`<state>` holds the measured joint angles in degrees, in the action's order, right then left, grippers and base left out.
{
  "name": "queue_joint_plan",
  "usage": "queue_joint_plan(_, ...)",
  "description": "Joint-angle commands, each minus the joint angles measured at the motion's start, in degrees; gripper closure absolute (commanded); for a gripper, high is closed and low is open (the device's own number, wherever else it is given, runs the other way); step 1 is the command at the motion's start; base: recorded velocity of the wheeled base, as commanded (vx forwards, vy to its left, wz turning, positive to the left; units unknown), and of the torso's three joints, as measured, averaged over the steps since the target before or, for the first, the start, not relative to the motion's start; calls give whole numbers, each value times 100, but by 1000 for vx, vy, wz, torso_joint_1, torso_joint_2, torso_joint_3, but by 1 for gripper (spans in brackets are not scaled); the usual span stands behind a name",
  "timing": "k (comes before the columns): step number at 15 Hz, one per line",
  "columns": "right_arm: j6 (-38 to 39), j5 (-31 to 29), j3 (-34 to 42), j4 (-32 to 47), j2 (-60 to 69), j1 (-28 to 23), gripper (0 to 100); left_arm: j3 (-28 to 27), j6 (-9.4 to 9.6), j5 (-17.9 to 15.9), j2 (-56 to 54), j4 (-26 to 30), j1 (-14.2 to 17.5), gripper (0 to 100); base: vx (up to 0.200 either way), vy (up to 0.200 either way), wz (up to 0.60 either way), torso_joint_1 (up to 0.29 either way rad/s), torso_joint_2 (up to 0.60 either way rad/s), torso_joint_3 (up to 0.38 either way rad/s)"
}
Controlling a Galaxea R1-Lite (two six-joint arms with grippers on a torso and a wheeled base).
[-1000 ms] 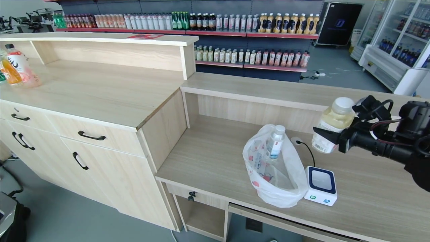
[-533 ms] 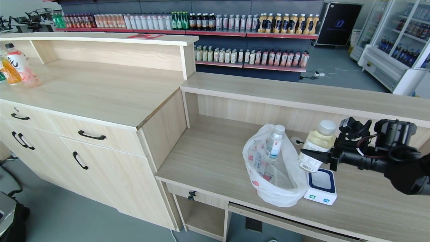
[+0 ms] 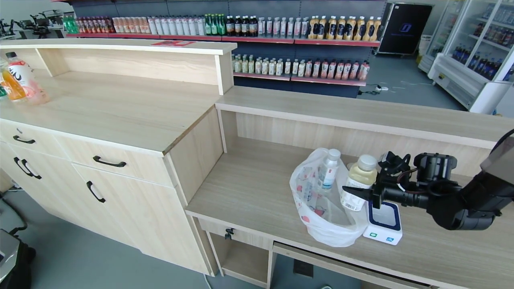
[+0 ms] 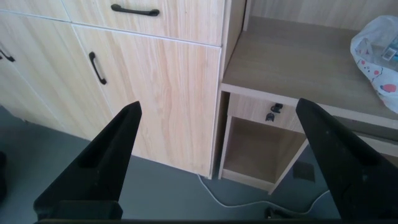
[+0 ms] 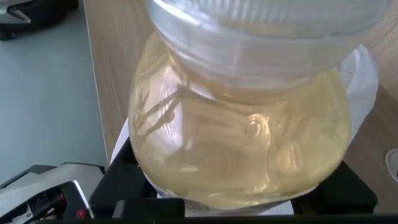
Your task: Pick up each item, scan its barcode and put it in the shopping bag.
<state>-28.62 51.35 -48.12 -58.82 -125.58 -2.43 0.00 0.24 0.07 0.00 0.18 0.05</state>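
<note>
Right gripper (image 3: 358, 193) is clamped on the yellow bottle (image 3: 358, 178), its jaws gripping the lower body near the label. The bottle hangs nearly upright above the rim of the bag (image 3: 321, 218), between the bag's mouth and the scanner (image 3: 384, 222), which sits on the counter (image 3: 257, 188) just beside the bag. In the right wrist view the bottle (image 5: 242, 155) sits close against the camera with the bag's white plastic behind it. The left gripper (image 4: 219, 106) has its jaws wide apart and holds nothing; it is held high in front of the cupboard doors (image 4: 155, 93), well apart from the bag.

As for progress, a clear bottle (image 3: 328, 168) already stands in the bag, so one item looks done. The yellow bottle is the second, and it seems to be on its last leg, with lowering and letting go not yet done; whether its barcode was read I cannot tell. Two more bottles (image 3: 20, 82) stand on the higher counter (image 3: 120, 108) at the robot's far left, so they probably remain to be picked, scanned and bagged.

A second ago the yellow bottle was held high near the back ledge, to the right of the scanner; half a second ago it was lower, just above the scanner. Now it is lower again and further toward the robot's left, at the bag's edge. The bag, the clear bottle and the scanner have not shifted.
</note>
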Motion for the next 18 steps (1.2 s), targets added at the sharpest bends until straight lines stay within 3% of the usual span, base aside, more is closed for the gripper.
queue_joint_plan(1, -3, 7, -119, -24, -310, 111, 100, 0, 2, 1, 9, -1, 4, 0, 0, 0, 0, 0, 0, 0)
queue_joint_plan(11, 15, -2, -936, -103, -1153, 480, 100, 0, 2, -7, 9, -1, 4, 0, 0, 0, 0, 0, 0, 0)
queue_joint_plan(18, -29, -19, -936, -332, -1628, 524, 100, 0, 2, 1, 9, -1, 4, 0, 0, 0, 0, 0, 0, 0)
